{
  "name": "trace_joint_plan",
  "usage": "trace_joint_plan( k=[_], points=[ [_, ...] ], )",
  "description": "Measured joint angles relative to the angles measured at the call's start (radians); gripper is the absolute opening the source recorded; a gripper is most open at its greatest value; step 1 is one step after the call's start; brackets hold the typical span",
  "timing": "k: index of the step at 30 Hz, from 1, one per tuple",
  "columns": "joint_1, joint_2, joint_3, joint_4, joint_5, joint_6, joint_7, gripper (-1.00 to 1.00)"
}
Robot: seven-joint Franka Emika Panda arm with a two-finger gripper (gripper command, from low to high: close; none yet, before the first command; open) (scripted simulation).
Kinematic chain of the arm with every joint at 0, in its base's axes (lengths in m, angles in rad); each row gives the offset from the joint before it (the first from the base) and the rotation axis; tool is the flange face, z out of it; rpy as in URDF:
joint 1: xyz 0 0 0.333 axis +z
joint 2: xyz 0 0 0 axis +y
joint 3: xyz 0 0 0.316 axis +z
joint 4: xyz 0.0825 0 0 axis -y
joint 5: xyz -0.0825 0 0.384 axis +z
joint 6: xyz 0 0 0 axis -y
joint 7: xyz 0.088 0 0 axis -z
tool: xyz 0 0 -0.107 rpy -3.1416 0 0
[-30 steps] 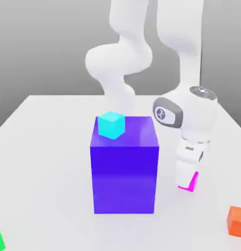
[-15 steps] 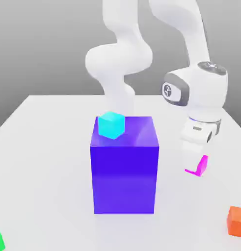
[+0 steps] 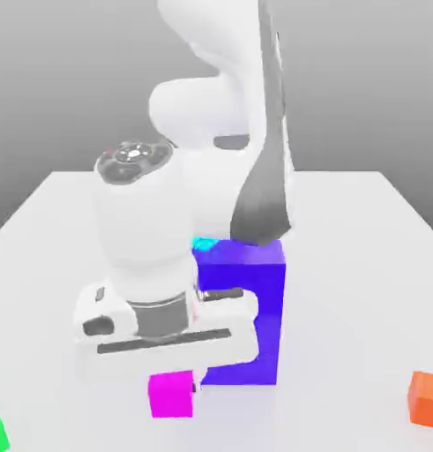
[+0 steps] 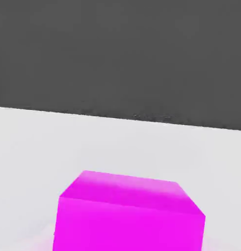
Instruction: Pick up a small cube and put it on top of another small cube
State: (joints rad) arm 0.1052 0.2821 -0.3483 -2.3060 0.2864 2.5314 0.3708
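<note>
I have the small cube [image 3: 171, 395] clamped in the end effector [image 3: 173, 381], hanging directly under it, clear of the desk [image 3: 361, 291]. I judge this as the carry step: pickup done, placement not. The cyan cube [image 3: 203, 243] sits above and behind the end effector, atop the big blue-violet block [image 3: 246, 309], which stands just beside it. Next I would need to carry on past that block, then centre over the green cube before lowering and releasing.
</note>
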Motion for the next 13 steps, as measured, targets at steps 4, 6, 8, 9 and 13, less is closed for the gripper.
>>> trace_joint_plan(
  k=[4, 6, 8, 9, 13],
  points=[
    [-0.099, 0.060, -0.087, 0.095, 0.015, -0.042, 0.014, -1.00],
    [-0.166, 0.149, -0.104, 0.158, 0.054, -0.023, 0.005, -1.00],
    [-0.215, 0.230, -0.083, 0.190, 0.100, 0.021, -0.018, 1.00],
    [-0.215, 0.230, -0.083, 0.190, 0.100, 0.021, -0.018, 1.00],
    [-0.215, 0.230, -0.083, 0.190, 0.100, 0.021, -0.018, 1.00]
  ],
)
